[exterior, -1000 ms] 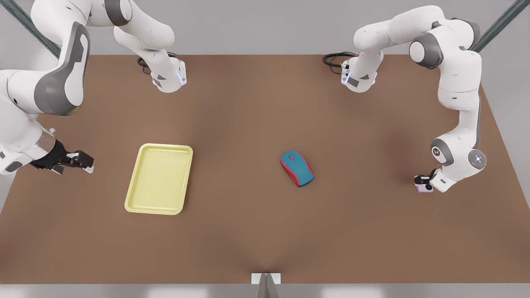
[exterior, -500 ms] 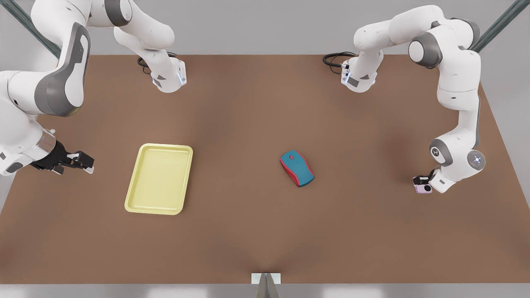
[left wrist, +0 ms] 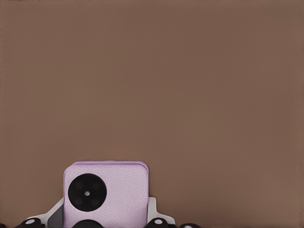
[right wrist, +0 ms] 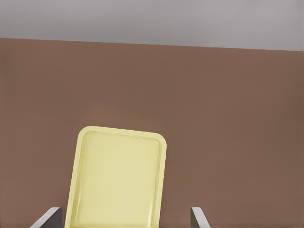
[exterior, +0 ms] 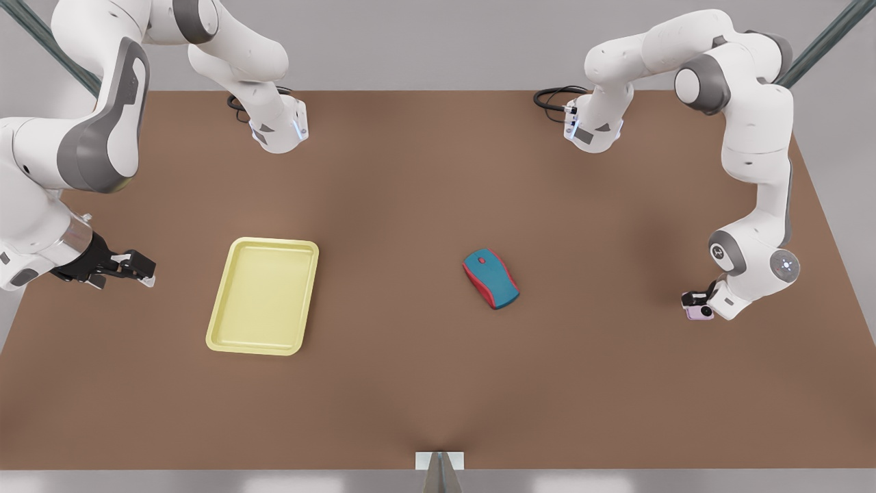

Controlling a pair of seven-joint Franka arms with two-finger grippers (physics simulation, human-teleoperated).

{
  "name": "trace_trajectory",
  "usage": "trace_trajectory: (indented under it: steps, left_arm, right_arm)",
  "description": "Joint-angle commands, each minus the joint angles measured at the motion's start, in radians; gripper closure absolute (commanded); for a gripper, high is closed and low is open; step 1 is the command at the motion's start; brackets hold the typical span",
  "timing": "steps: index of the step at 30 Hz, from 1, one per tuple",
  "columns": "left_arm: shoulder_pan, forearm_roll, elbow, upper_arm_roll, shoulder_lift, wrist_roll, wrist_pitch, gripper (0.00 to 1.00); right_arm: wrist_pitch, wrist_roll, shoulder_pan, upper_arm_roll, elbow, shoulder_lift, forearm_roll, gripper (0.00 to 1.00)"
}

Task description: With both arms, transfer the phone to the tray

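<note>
Gripping the phone [exterior: 700, 313] firmly, the left gripper [exterior: 699, 305] should lift straight; the right gripper [exterior: 134, 268] waits wide-open beside the tray [exterior: 263, 296].

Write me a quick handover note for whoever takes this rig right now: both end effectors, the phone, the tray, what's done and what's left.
Left end effector: at the front view's right, shut on the phone, low over the table.
Right end effector: at the front view's left beside the tray, fingers apart, empty, facing the tray, waiting.
Tray: nothing in it.
Mouse: lies mid-table between tray and phone.
Done: phone grasped.
Left: carry it across, probably hand it to the right arm, set it in the tray.
</note>
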Motion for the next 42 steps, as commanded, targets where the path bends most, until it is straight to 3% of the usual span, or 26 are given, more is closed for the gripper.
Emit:
trace_trajectory:
  steps: [1,7,14,19,21,25,30,36,42]
  left_arm:
    - [-0.002,-0.002,0.0,0.0,-0.003,-0.013,-0.006,0.21]
    - [-0.077,-0.002,0.01,-0.002,-0.037,-0.085,-0.029,0.21]
    - [-0.42,0.007,0.031,0.002,-0.081,-0.543,-0.145,0.21]
    - [-0.641,0.012,0.134,0.002,-0.101,-0.878,-0.331,0.21]
    - [-0.703,0.012,0.21,0.0,-0.081,-0.945,-0.368,0.21]
    - [-0.833,0.012,0.563,0.0,0.074,-1.116,-0.538,0.21]
    - [-0.933,0.001,0.859,-0.025,0.244,-1.257,-0.521,0.21]
    - [-1.028,0.009,0.941,-0.101,0.388,-1.234,-0.242,0.2]
    - [-1.073,0.059,0.955,-0.097,0.477,-1.149,-0.093,0.19]
  right_arm:
    - [-0.001,-0.001,0.0,0.0,0.001,-0.001,0.001,0.0]
    - [0.001,-0.001,0.0,0.0,0.001,-0.001,0.001,0.0]
    - [-0.001,-0.001,0.002,0.0,0.001,-0.001,0.001,0.0]
    - [0.001,-0.001,0.0,0.0,0.001,-0.001,0.001,0.0]
    - [0.001,-0.001,0.0,0.0,0.001,-0.001,0.001,0.0]
    - [0.007,-0.001,0.0,0.0,0.001,-0.001,0.001,0.0]
    - [0.024,-0.01,0.003,0.003,-0.003,-0.003,0.036,0.0]
    - [0.021,-0.001,-0.003,0.002,-0.004,-0.001,0.036,0.0]
    - [-0.047,-0.002,-0.011,-0.003,-0.001,0.003,0.021,0.0]
